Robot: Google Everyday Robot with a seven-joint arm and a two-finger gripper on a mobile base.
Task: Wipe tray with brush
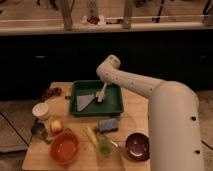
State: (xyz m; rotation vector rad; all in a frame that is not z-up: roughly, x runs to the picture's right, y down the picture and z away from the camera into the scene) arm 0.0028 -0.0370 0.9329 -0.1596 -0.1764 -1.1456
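The dark green tray (pixel 115 106) sits at the back middle of the wooden table. A grey triangular cloth or paper (pixel 85 101) lies in its left half. My white arm reaches from the right down into the tray. My gripper (pixel 101 94) is over the tray's middle and holds the brush (pixel 99 97) by its slim white handle, with the brush head down on the tray floor next to the grey piece.
A blue sponge (pixel 108 124) lies just in front of the tray. An orange bowl (pixel 64 147), a green cup (pixel 105 146), a yellow-handled utensil (pixel 91 135) and a dark red bowl (pixel 137 146) stand at the front. A white cup (pixel 40 111) and an apple (pixel 56 126) are at the left.
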